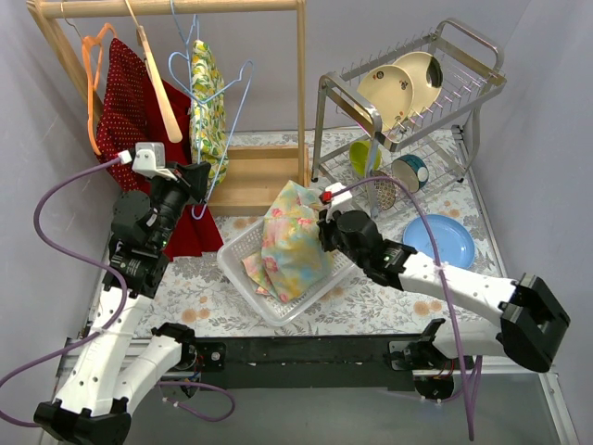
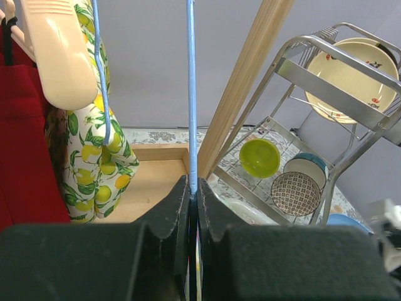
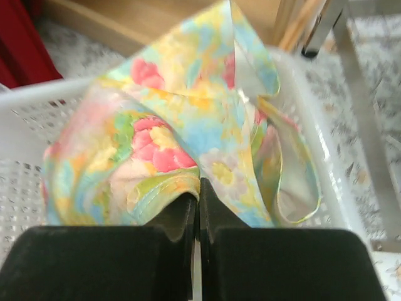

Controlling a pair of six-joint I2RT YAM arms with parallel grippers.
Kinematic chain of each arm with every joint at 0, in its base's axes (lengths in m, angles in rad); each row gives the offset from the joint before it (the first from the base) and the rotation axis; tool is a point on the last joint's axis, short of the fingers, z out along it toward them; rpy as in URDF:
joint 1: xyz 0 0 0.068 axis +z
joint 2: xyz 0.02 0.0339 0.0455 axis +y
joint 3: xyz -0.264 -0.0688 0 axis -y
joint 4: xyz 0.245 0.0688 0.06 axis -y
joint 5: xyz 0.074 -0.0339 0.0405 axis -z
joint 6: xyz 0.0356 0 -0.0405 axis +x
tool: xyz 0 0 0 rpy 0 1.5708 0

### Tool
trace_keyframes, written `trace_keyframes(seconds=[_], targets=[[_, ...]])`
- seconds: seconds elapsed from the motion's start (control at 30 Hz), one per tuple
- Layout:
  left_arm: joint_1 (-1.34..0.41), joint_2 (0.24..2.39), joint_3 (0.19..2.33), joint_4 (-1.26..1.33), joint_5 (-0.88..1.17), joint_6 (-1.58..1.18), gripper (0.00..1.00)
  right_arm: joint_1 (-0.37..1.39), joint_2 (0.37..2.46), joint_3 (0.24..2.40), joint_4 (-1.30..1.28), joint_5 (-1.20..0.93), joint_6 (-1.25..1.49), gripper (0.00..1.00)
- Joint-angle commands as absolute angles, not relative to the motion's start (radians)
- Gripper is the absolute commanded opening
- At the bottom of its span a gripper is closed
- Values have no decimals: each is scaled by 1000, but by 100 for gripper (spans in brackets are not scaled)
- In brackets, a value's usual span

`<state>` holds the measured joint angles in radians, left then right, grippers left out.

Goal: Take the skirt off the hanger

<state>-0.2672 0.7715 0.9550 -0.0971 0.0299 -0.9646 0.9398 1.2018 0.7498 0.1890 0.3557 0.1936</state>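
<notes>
Right now your left fingers are pressed together on the blue wire hanger, and the wire rises straight out of the seam between them. That grip holds the hanger up and to the left of the basket. No cloth shows on the stretch of wire you can see. Your right fingers are clamped on a stitched fold of the skirt, pinched right at their tips. The skirt lies heaped inside the basket with one peak standing above the rim. I judge it is free of the hanger and that you hold it only to settle it there.

The wire is thin, smooth and stiff, so it could twist in a narrow pinch. The skirt is a light, soft weave in pastel florals, crumpled into loose folds with its pale lining showing. The basket is shallow white plastic with latticed walls, resting on the patterned tabletop.

Behind the basket stands the wooden rack, where a lemon-print garment and a red dotted garment hang. To the right of the basket is a metal dish rack holding plates and bowls.
</notes>
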Motion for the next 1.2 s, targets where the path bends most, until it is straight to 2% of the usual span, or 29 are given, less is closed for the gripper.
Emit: trace_keyframes(seconds=[0.0, 0.03, 0.1, 0.13, 0.27, 0.33, 0.47, 0.5, 0.6, 0.7, 0.8, 1.03, 1.17], targets=[[-261, 769, 950, -83, 12, -943, 0, 936, 1291, 813, 50, 379, 285, 12], [-261, 779, 951, -86, 12, -942, 0, 936, 1310, 828, 13, 396, 297, 33], [-262, 801, 985, -115, 12, -930, 0, 939, 1315, 838, -76, 437, 324, 49], [-262, 828, 1008, -132, 12, -925, 0, 940, 1302, 848, -112, 452, 331, 61], [-261, 903, 1113, -193, -23, -911, 0, 942, 1201, 897, -236, 503, 337, 85], [-261, 936, 1156, -213, -34, -908, 0, 942, 1113, 900, -247, 496, 333, 90], [-261, 1041, 1252, -273, -46, -894, 0, 943, 987, 910, -172, 369, 304, 81], [-261, 1083, 1273, -297, -48, -890, 0, 942, 971, 910, -131, 330, 295, 72], [-261, 1118, 1322, -301, -63, -887, 0, 942, 962, 875, 82, 171, 268, 56], [-262, 1149, 1373, -307, -86, -877, 0, 942, 1054, 884, 167, 110, 273, 47], [-267, 1195, 1426, -325, -90, -870, 0, 942, 1178, 884, 179, 129, 304, 42], [-322, 1241, 1470, -324, -104, -831, 0, 942, 1420, 785, 151, 189, 388, 39], [-351, 1235, 1468, -324, -120, -816, 0, 942, 1445, 818, 81, 202, 380, 39]])
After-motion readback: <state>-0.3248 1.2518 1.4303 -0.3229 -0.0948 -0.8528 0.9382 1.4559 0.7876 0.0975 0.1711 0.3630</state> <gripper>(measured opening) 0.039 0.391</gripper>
